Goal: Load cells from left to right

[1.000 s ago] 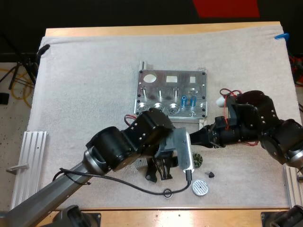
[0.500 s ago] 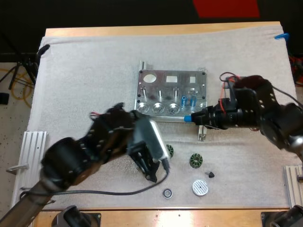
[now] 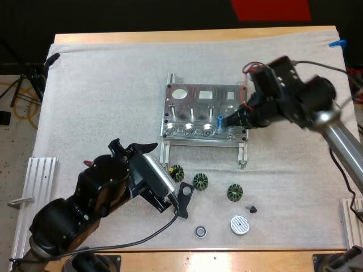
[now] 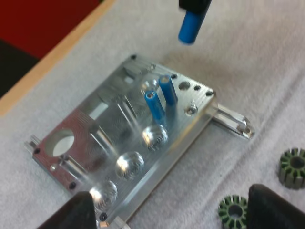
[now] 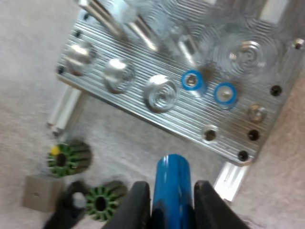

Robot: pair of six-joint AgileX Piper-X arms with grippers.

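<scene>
Wooden counter (image 3: 272, 258) runs along the bottom of the high frame, with a white mat (image 3: 102, 85) spread over it. Nearest, at lower left, my left fingers (image 4: 71, 214) stand wide apart and hold nothing, aimed toward the fixture. Just beyond them three green toothed rings (image 3: 200, 181) lie in a loose row on the mat, and a small round silver cap (image 3: 240, 225) sits lower, right of centre. Farther, at the frame's centre, lies the machined metal fixture plate (image 3: 195, 107), where two blue cells (image 5: 192, 81) already stand upright side by side. Farthest, reaching in from the right, my right fingers (image 5: 138, 210) are clamped on a bright blue cylindrical cell (image 5: 174, 183), which hangs in the air near the plate's right end, clear of the standing pair.

To do this well I'd bring the cell plumb over the next free seat, which I can't make out clearly, then sink straight down. Any tilt or sideways drift could knock a neighbour. I'd release only once it bottoms out, with my left arm held back.
</scene>
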